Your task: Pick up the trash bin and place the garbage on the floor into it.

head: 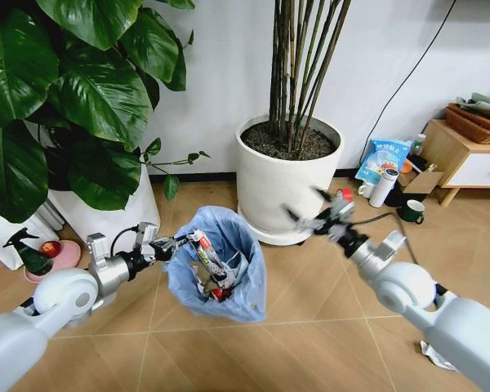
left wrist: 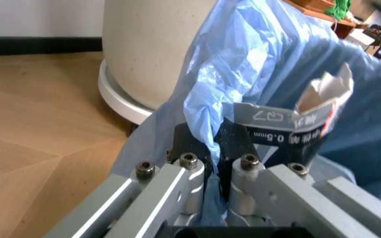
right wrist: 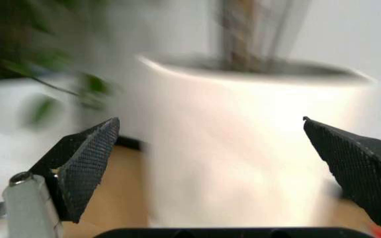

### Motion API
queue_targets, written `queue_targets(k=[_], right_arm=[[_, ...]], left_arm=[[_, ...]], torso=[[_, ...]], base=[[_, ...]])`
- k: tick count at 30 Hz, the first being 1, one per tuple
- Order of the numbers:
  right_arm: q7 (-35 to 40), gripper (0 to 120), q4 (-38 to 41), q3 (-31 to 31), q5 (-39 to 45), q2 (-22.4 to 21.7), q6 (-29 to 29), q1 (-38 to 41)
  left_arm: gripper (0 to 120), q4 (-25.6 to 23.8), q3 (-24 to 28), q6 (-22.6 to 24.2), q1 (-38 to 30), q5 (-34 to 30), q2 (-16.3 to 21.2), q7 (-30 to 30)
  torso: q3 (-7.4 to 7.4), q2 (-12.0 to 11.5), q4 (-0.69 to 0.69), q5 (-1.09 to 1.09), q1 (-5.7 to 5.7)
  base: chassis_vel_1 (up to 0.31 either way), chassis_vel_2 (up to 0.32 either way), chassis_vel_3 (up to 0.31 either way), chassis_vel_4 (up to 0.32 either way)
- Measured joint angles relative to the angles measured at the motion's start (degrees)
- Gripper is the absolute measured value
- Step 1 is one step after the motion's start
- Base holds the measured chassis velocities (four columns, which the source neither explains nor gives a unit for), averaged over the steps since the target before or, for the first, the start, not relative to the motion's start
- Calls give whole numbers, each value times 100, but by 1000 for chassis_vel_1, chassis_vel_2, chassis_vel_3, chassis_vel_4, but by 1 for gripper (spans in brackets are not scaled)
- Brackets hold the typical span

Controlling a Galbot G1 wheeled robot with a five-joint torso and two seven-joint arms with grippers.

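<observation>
The trash bin (head: 220, 273), lined with a crinkly light-blue bag, hangs just above the floor (head: 310, 327) in front of me. My left gripper (head: 170, 243) is shut on its rim and bag; in the left wrist view the gripper (left wrist: 212, 148) pinches the blue plastic (left wrist: 270, 64). Garbage lies inside the bin, among it a crushed red-white wrapper (head: 209, 256) (left wrist: 296, 126). My right gripper (head: 308, 211) (right wrist: 210, 124) is open and holds nothing, raised to the right of the bin in front of the big white pot. A crumpled white piece of garbage (head: 434, 357) lies on the floor under my right arm.
The big white plant pot (head: 284, 186) (right wrist: 243, 148) stands right behind the bin. A leafy plant in a white pot (head: 106, 211) is at the left, with a spray bottle (head: 26, 251) beside it. A mug (head: 412, 212), a bottle (head: 384, 186) and a wooden cabinet (head: 465, 155) stand at the right.
</observation>
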Motion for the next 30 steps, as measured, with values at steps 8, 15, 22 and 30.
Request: queue_targets(k=[8, 15, 22, 30], right_arm=[[465, 100, -820, 1262, -647, 501, -324, -1672], [817, 100, -898, 2097, -1253, 1269, -585, -2705], [1410, 100, -1103, 2474, -1508, 1785, -831, -3326], [1935, 100, -1596, 2659, -1415, 2156, -1044, -3413]], left_arm=[[0, -110, -388, -16, 336, 93, 44, 123], [0, -140, -648, -33, 594, 178, 80, 211], [0, -135, -637, -37, 539, 175, 88, 223], [0, -72, -619, -43, 503, 168, 58, 266]], torso=[[0, 0, -2, 1, 0], [-1, 0, -2, -3, 0], [-1, 0, -1, 0, -1], [0, 0, -1, -2, 0]], base=[[0, 0, 0, 0], [0, 0, 0, 0], [0, 0, 0, 0], [0, 0, 0, 0]])
